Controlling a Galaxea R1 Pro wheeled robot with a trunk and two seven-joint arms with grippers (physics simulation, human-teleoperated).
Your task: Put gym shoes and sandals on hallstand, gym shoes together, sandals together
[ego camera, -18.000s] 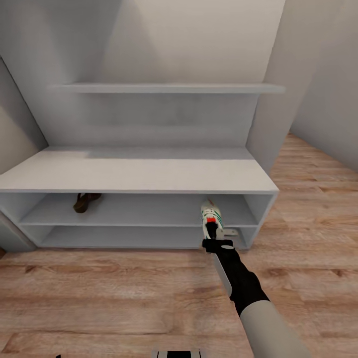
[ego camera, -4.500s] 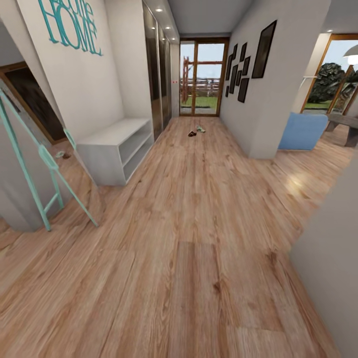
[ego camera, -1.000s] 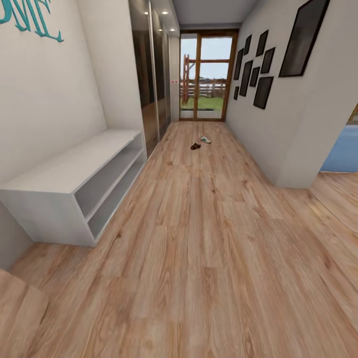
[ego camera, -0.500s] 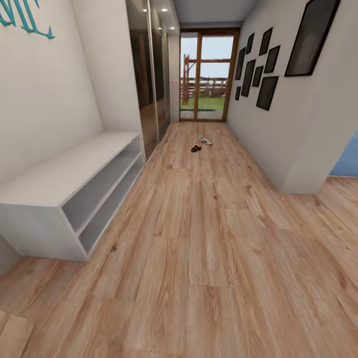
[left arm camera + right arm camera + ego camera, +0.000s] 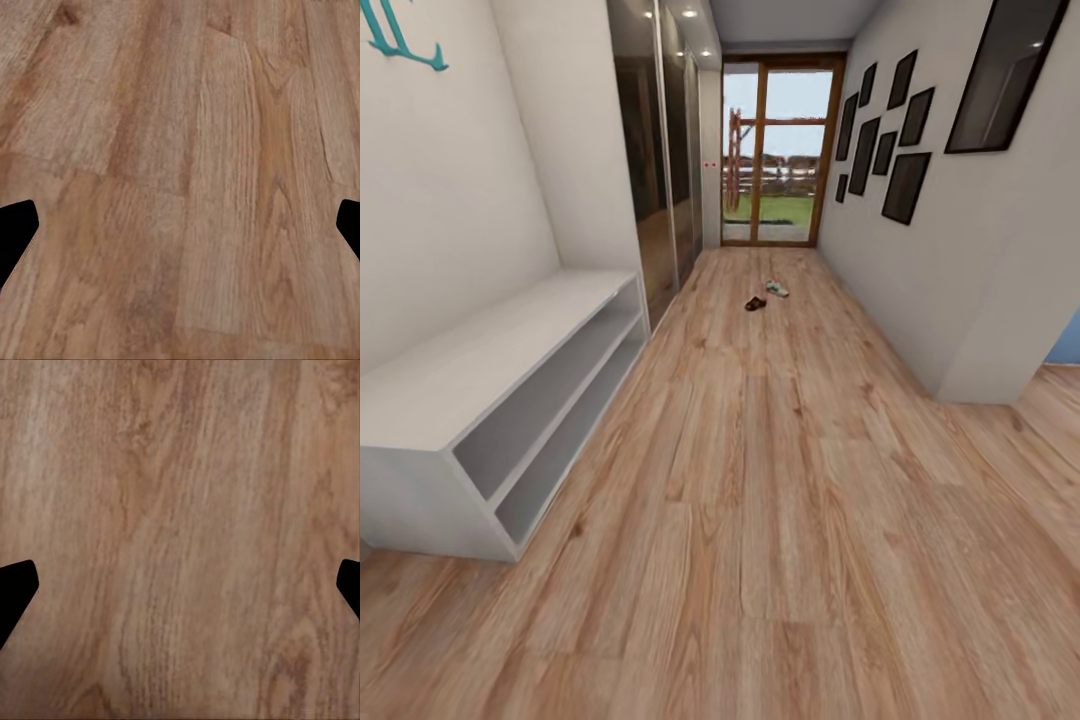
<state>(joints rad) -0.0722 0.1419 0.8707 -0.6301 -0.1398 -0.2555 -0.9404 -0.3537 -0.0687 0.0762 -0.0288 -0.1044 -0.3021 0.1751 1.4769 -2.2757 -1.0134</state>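
1. From the head camera I look down the corridor floor (image 5: 780,480). Against half a second ago the whole picture has slid: the camera has moved forward, and the things themselves have not.
2. The hallstand (image 5: 480,370) stands against the wall on my left. It now reaches lower and further left in the picture than before. I can see into its two open shelves from this angle.
3. One gym shoe (image 5: 777,289) and one sandal (image 5: 756,303) lie on the floor far ahead, near the glass door (image 5: 770,150). They are just beside each other, the sandal nearer to me and to the left. Both are too small here to tell more.
4. Eighteen seconds ago my right arm was holding a gym shoe at the rack's upper shelf, with a sandal already on that shelf.
5. The left gripper (image 5: 180,229) has its two dark fingertips at opposite edges of its wrist view, spread wide, with bare planks between them and nothing held.
6. The right gripper (image 5: 180,585) is likewise wide apart and empty over the floor.
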